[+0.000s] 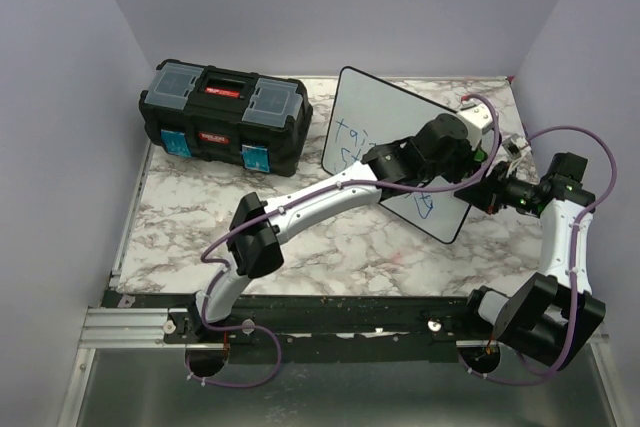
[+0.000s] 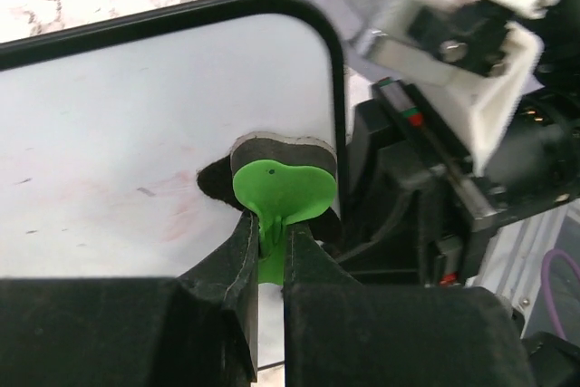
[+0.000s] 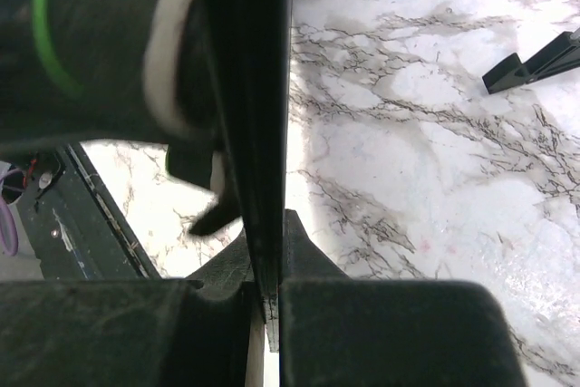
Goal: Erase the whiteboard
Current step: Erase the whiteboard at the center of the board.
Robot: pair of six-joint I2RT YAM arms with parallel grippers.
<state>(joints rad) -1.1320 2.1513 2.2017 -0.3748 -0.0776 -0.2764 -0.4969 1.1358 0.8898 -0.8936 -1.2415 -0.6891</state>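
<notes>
left pincer nearest the lens: jaws shut tight on the thin green tab of the eraser, its felt pad against the whiteboard just inside a rounded corner. the board looks tilted up over the marble table. blue lettering is unwiped on its left part, with more near the lower edge. right pincer is closed on the board's black rim, the only hold on it that i can see. risks, as i judge them: the tab twists out of my left jaws under a sideways drag; the pad runs off the corner and catches the rim; wiping pressure levers the board in the right grip until it slips; my two wrists, close together, knock.
</notes>
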